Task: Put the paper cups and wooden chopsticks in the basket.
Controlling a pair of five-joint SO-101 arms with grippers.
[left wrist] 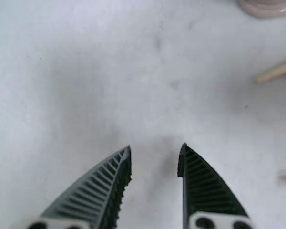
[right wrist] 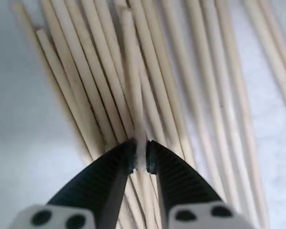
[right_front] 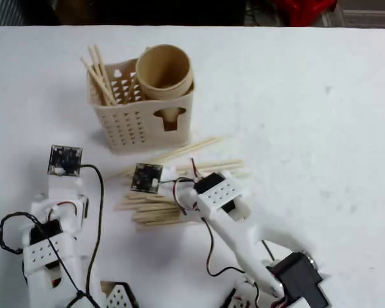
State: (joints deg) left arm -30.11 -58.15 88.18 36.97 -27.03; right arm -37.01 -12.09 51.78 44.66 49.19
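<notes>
Right tool (right wrist: 140,155): clamped on one chopstick (right wrist: 132,86) in the pile (right_front: 155,210), centre frame. Left tool (left wrist: 155,160): apart, over bare table (left wrist: 109,71). Basket (right_front: 138,125) holding cups (right_front: 165,70): upper left. Risk: thin stick may pivot, slip, drag neighbours.

Partly buried under the right arm (right_front: 244,232) in the high view: chopstick pile (right_front: 144,210), count beyond telling. Cropped by the left wrist view's edge: a tan rounded rim (left wrist: 267,6), cup or basket unclear, and a stick end (left wrist: 277,71). Blurred where pinched in the right gripper (right wrist: 140,157): one chopstick (right wrist: 132,81), lower length showing between the fingers (right wrist: 181,183). Nested, number unclear: paper cups (right_front: 164,72).
</notes>
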